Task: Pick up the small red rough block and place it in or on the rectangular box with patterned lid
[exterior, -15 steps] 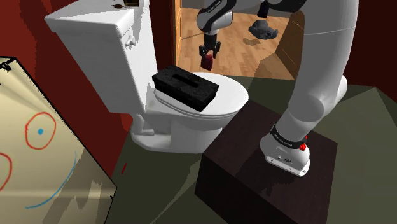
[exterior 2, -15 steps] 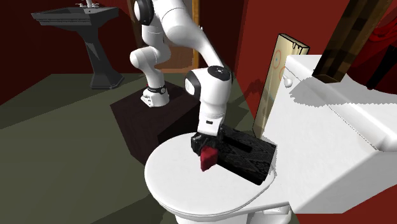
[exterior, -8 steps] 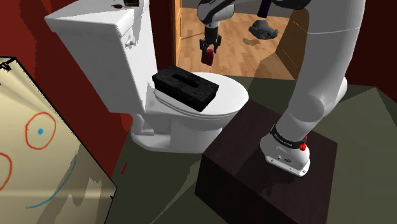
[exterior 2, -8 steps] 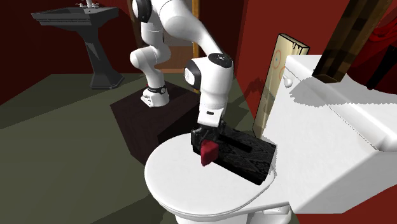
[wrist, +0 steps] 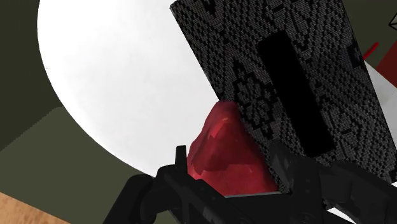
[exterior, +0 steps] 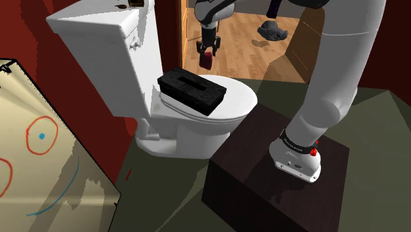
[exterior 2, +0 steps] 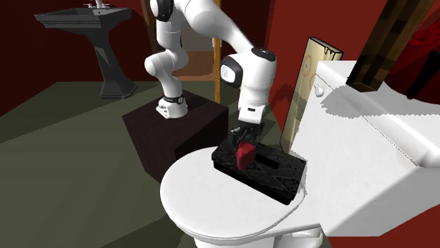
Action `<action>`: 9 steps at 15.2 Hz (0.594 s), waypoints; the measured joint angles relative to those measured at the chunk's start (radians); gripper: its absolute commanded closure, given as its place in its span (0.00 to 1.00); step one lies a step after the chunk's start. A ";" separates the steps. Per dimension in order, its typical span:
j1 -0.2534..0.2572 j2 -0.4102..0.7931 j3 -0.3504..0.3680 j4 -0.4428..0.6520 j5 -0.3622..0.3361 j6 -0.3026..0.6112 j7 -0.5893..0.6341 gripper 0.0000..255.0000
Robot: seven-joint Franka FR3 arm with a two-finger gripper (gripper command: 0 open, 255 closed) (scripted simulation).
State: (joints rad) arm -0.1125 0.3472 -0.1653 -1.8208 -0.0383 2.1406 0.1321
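Observation:
My black gripper (exterior 2: 245, 143) is shut on the small red rough block (exterior 2: 245, 154), holding it in the air just above the near end of the black box with a patterned lid (exterior 2: 271, 172). That box (exterior: 191, 91) lies on the closed white toilet lid (exterior: 234, 95). In the shoulder view the block (exterior: 208, 59) hangs from the gripper (exterior: 209, 48) above and behind the box. Along the hand, the red block (wrist: 224, 153) sits clasped between the fingers (wrist: 298, 168), overlapping the edge of the patterned lid (wrist: 254, 76) with its dark slot.
A white toilet tank (exterior: 99, 46) rises behind the box. The dark stand (exterior: 276, 178) is close beside the bowl. A drawn-on panel (exterior: 39, 158) leans at the shoulder view's left. A dark pedestal sink (exterior 2: 102, 42) stands far off against the red wall.
The gripper has carried the red block up and sideways from beside the box's front edge to above the box's near end. The box has not moved.

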 measured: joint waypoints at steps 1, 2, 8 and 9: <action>0.015 -0.014 0.006 -0.011 -0.004 -0.005 0.022 1.00; 0.032 -0.029 0.012 -0.025 -0.008 -0.007 0.046 1.00; 0.120 -0.041 0.055 -0.021 -0.020 -0.033 0.179 1.00; 0.128 -0.037 0.059 -0.018 -0.021 -0.033 0.192 1.00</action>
State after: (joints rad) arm 0.0155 0.3098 -0.1061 -1.8387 -0.0589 2.1079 0.3243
